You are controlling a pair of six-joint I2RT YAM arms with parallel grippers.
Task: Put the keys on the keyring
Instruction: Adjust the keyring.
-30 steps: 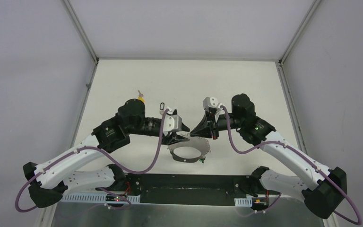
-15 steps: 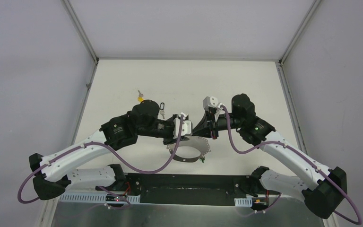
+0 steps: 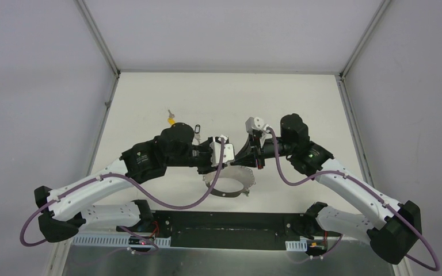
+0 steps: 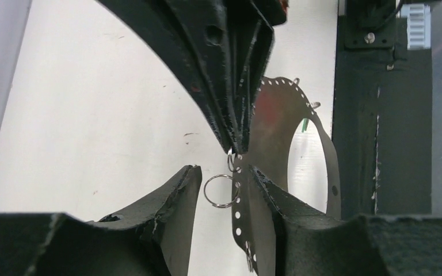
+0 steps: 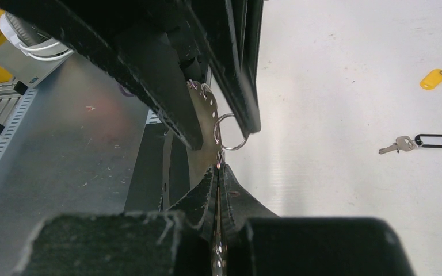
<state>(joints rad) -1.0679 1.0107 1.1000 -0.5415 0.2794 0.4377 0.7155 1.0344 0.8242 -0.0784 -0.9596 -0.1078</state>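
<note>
My right claw (image 5: pixel 218 172) is pressed together on the keyring (image 4: pixel 276 112), centre frame. My left claw (image 4: pixel 223 172) is spread around its small ring (image 4: pixel 221 191). Two keys (image 5: pixel 403 144) lie loose on the table. If my pinch slips, the springy band could flick away.

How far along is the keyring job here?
Done: the green-tagged key seems to hang on the keyring. In hand: the right gripper is shut on the keyring's band, and the left gripper is open, a small split ring between its fingers. Still to do: the yellow-tagged key and black-tagged key lie loose on the table.
</note>
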